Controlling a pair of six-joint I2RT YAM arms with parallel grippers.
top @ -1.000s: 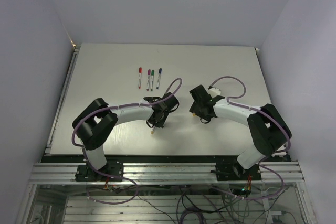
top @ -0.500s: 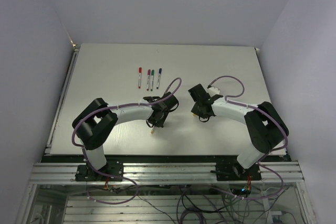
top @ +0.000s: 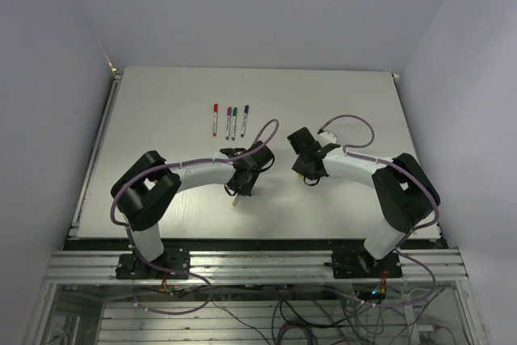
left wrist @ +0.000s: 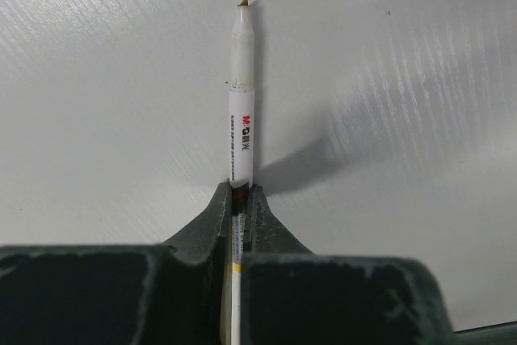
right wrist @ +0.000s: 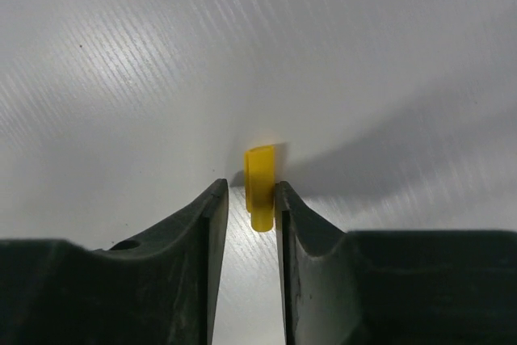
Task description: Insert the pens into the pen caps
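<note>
Clamping a white pen (left wrist: 241,119) by its rear barrel, the left claw (left wrist: 240,191) is closed tight on it, the bare yellowish tip pointing away over the tabletop (left wrist: 97,78) near the middle. The right claw (right wrist: 250,186) stands narrow around the yellow cap (right wrist: 261,174), right of centre. The cap lies against one finger with a sliver of gap at the other, so a true grip cannot be told. Four capped pens (top: 229,123) lie side by side farther back, left of centre.

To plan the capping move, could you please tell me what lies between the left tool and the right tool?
Nothing: in the top view, only bare table separates the left tool from the right tool.
</note>
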